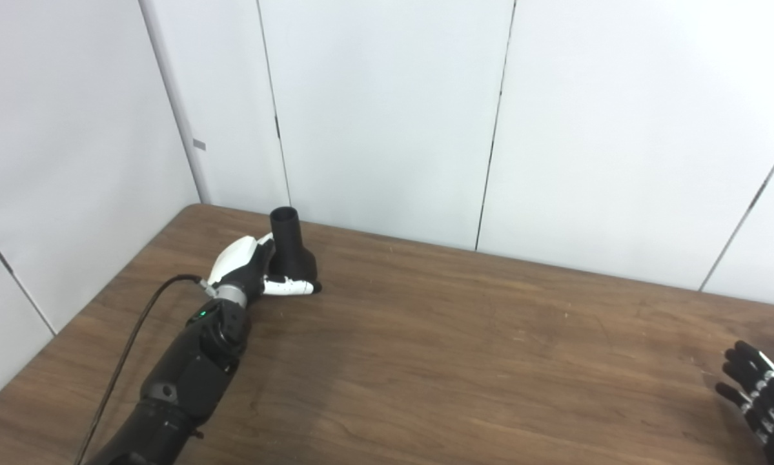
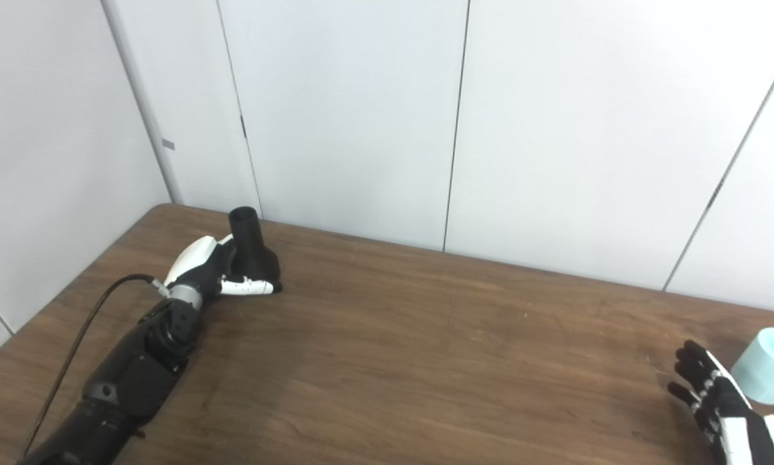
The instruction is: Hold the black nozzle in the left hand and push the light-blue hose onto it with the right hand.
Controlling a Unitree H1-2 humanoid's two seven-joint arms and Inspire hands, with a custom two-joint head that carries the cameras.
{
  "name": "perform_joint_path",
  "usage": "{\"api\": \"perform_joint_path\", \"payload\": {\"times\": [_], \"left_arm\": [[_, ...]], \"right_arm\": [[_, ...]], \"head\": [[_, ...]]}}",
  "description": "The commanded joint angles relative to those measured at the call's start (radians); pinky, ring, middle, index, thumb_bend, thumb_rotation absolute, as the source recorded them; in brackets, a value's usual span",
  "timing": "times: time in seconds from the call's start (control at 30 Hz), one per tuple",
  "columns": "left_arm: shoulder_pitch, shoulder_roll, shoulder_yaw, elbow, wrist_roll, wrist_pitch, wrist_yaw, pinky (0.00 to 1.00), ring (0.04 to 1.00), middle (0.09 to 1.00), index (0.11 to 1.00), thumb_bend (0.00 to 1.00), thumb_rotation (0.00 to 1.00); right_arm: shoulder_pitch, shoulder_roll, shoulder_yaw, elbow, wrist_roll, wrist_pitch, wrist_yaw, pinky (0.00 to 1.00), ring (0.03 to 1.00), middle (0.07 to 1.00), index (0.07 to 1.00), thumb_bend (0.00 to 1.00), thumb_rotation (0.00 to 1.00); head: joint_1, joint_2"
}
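The black nozzle stands upright on its flared base at the back left of the wooden table. My left hand wraps it from the left: the white thumb lies across the front of the base and the fingers reach behind it, out of sight. The light-blue hose, a short open-topped tube, stands near the table's right edge. My right hand is just left of the hose, fingers spread and pointing away, not touching it and holding nothing.
White wall panels rise close behind the table and along its left side. A black cable runs along my left forearm. Bare wood lies between the two hands.
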Motion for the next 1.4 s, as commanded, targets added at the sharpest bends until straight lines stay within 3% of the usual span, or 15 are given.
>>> {"api": "perform_joint_path", "payload": {"times": [0.0,0.4,0.67,0.73,0.8,1.13,1.3,1.37], "left_arm": [[-0.053,0.023,-0.005,-0.028,0.017,0.008,0.003,1.00,0.998,0.948,0.922,0.95,0.41],[-0.073,0.035,-0.054,-0.016,0.047,0.049,-0.014,1.00,0.929,0.851,0.814,0.90,0.35],[-0.067,0.037,-0.071,-0.048,0.070,0.091,-0.029,1.00,0.749,0.643,0.643,0.77,0.10],[-0.065,0.037,-0.070,-0.052,0.072,0.098,-0.024,0.99,0.703,0.594,0.514,0.56,0.05],[-0.061,0.034,-0.067,-0.059,0.071,0.104,-0.016,0.96,0.692,0.542,0.481,0.53,0.01],[-0.044,0.013,-0.050,-0.100,0.058,0.112,0.022,0.79,0.632,0.490,0.489,0.52,0.00],[-0.023,0.006,-0.051,-0.163,0.058,0.105,0.015,0.65,0.571,0.479,0.494,0.52,0.00],[-0.006,-0.001,-0.061,-0.225,0.067,0.115,0.001,0.75,0.593,0.483,0.491,0.52,0.00]], "right_arm": [[0.027,0.011,0.001,0.021,0.000,-0.012,-0.008,0.85,0.914,0.898,0.897,0.67,0.97],[0.031,0.016,0.005,0.001,-0.018,-0.007,-0.024,0.84,0.902,0.882,0.905,0.65,0.98],[0.030,0.019,0.005,0.008,-0.031,-0.013,-0.030,0.84,0.899,0.869,0.909,0.64,0.98],[0.031,0.019,0.005,0.007,-0.032,-0.012,-0.030,0.84,0.897,0.864,0.909,0.64,0.98],[0.031,0.019,0.005,0.006,-0.034,-0.010,-0.031,0.84,0.896,0.862,0.909,0.64,0.98],[0.033,0.021,0.008,-0.007,-0.038,0.000,-0.029,0.84,0.897,0.862,0.910,0.64,0.98],[0.034,0.022,0.010,-0.012,-0.038,0.003,-0.028,0.84,0.897,0.862,0.910,0.64,0.98],[0.036,0.025,0.012,-0.018,-0.036,0.005,-0.028,0.84,0.897,0.862,0.910,0.65,0.98]], "head": [[0.001,0.001],[0.000,0.006],[0.000,0.010],[0.001,0.011],[0.001,0.011],[-0.001,0.014],[-0.009,0.015],[-0.016,0.017]]}}
